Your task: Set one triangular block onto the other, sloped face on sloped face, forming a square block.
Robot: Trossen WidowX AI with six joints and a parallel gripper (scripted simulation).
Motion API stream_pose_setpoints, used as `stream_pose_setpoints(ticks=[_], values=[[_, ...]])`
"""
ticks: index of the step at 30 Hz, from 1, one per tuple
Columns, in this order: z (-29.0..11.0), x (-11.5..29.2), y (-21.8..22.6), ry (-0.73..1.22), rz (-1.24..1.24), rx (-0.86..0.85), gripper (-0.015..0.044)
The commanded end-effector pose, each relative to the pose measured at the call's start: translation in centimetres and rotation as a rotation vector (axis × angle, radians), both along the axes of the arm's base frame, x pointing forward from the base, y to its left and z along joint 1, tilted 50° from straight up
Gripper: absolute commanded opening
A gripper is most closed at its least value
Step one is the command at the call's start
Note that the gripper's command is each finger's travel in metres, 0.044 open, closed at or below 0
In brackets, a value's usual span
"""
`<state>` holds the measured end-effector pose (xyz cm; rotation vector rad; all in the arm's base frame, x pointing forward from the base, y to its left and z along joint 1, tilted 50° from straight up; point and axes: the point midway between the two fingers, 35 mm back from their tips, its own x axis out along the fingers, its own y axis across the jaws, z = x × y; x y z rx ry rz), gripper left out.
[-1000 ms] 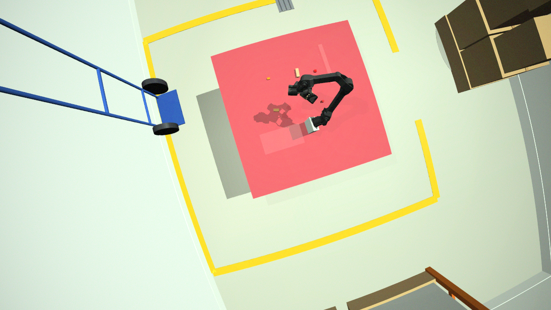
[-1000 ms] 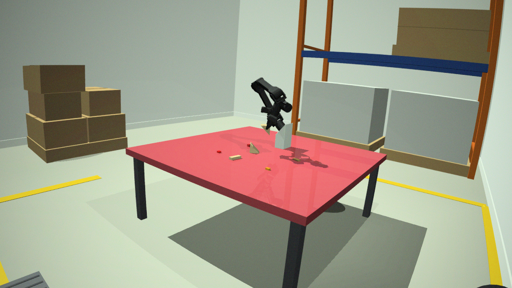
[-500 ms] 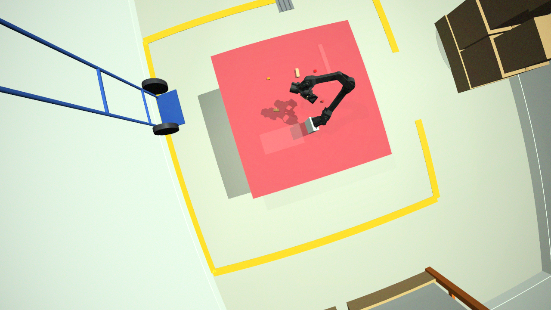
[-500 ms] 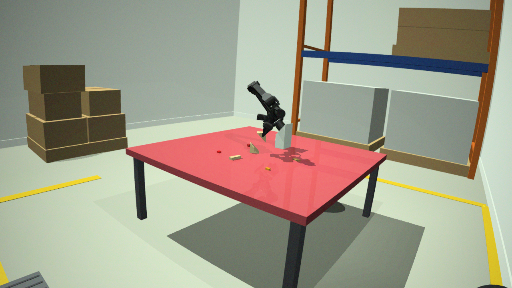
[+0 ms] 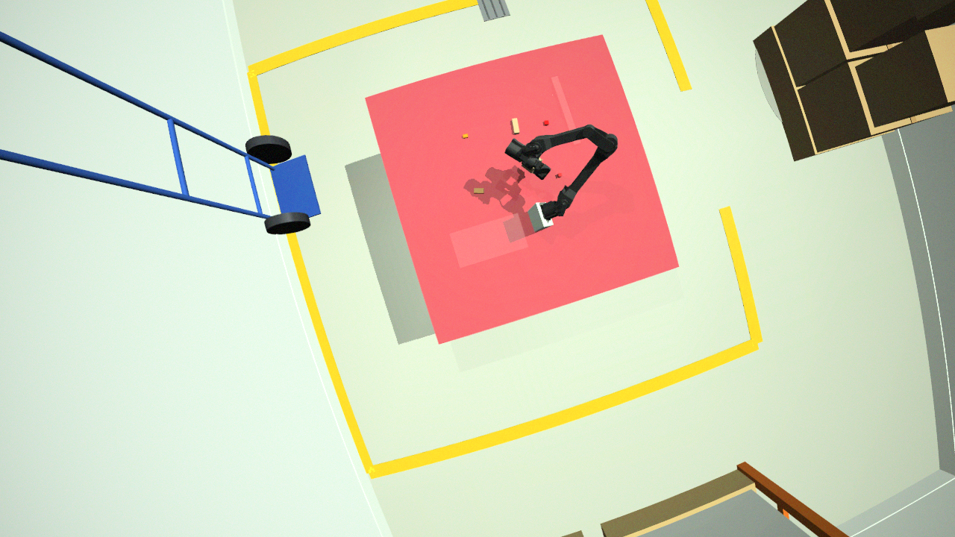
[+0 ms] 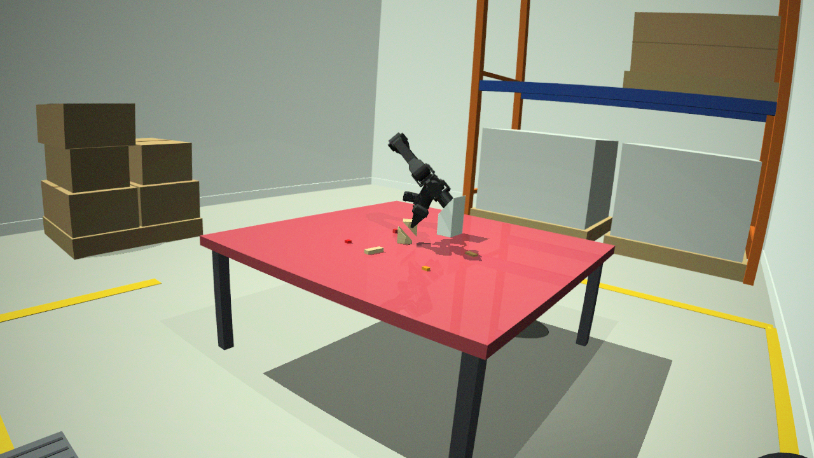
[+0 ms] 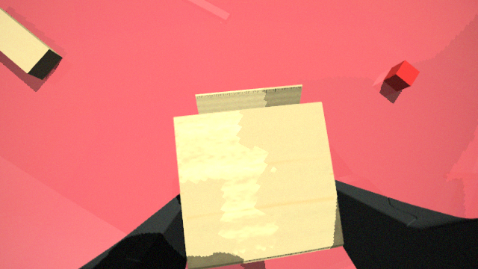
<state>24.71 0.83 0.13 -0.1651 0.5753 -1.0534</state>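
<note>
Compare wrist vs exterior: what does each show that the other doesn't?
Wrist only: the held triangular block lined up over the lower triangular block, whose far edge peeks out beyond it.
Exterior only: the gripper low over the red table, plus the orange cube.
Both: the red cube and the tan bar.

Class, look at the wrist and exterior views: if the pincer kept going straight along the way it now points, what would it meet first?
Most likely the lower triangular block on the red table. The pincer is shut on the upper triangular block, which would touch first. The lower block shows just past its far edge; the gap between them is hard to judge.
</note>
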Motion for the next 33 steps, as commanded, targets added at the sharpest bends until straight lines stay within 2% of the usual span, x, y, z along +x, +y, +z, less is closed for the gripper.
stream_pose_setpoints(ticks=[1, 33], values=[[-0.19, 0.16, -1.25, 0.006, 0.000, -0.014, 0.0000], [-0.02, 0.19, -1.37, 0.004, 0.000, -0.025, 0.0000]])
